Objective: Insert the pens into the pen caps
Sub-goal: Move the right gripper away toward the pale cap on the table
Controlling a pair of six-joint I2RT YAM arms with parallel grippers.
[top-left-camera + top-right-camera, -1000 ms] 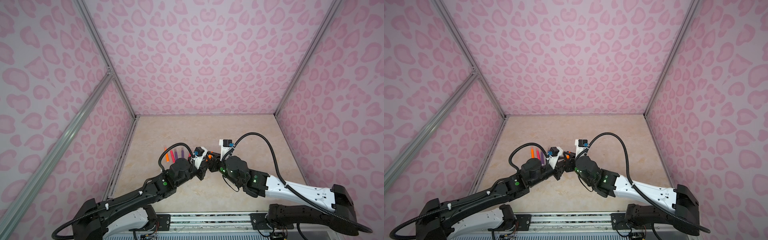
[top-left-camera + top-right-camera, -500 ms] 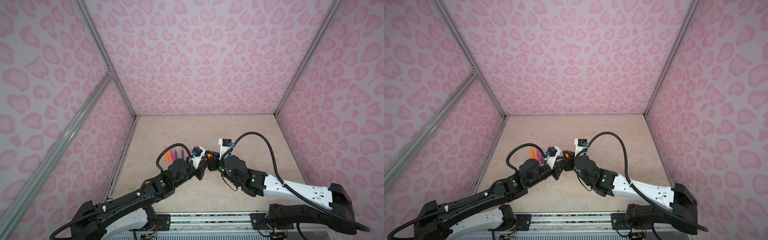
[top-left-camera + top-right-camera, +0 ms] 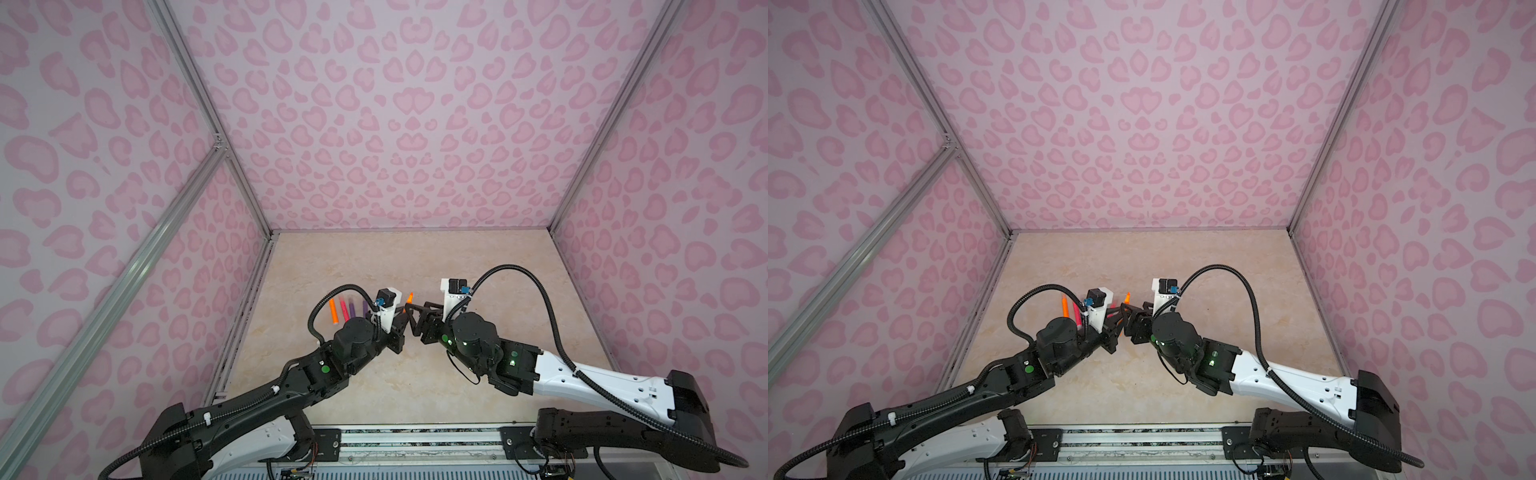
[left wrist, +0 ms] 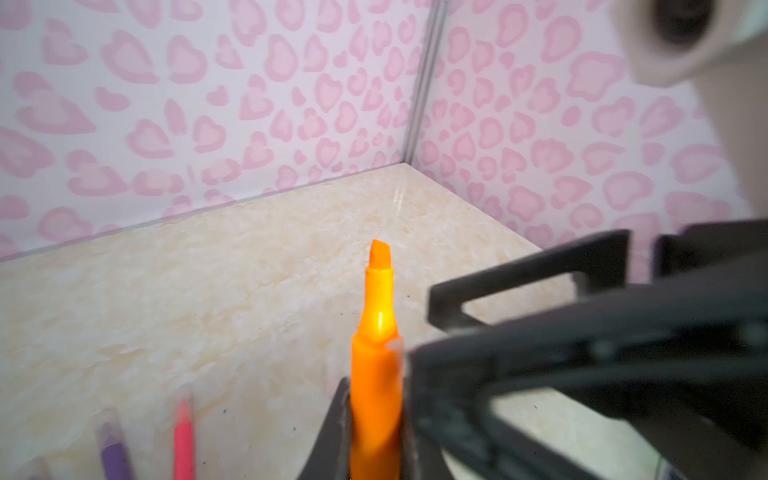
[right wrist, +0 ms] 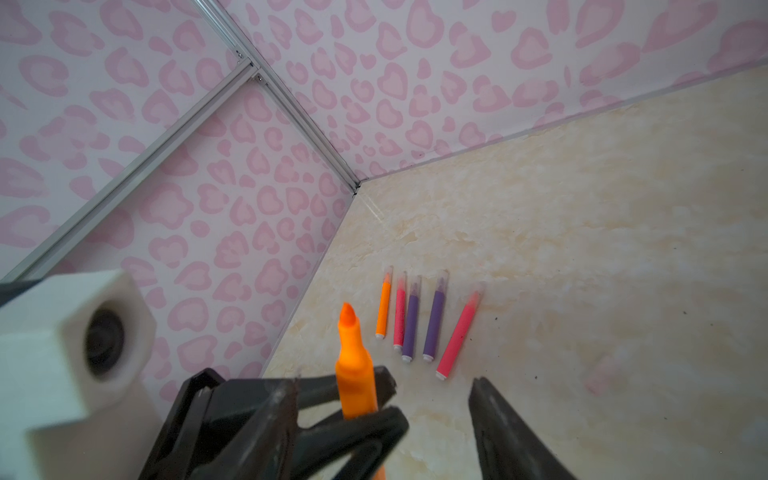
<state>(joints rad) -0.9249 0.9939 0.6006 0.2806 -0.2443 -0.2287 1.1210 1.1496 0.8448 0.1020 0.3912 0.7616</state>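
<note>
Pens: the orange pen (image 4: 376, 374), chisel tip bare, stands upright clamped in the left gripper (image 4: 375, 419) above the table (image 5: 582, 249), with five capped pens (image 5: 411, 324) lying at its nine o'clock. The right gripper (image 3: 412, 320) at its three o'clock, shut a second ago, now gapes empty; we fear the cap has dropped unseated and, nearly colourless, could roll off unnoticed.

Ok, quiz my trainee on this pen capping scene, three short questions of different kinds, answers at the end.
1. True or false: the right gripper is shut on the raised orange pen.
2. How many pens lie on the table?
3. The raised orange pen, held in the left gripper, has a tip that is: A capped, B bare, C hidden.
Key: 1 false, its jaws stand open; 2 five; 3 B.
</note>
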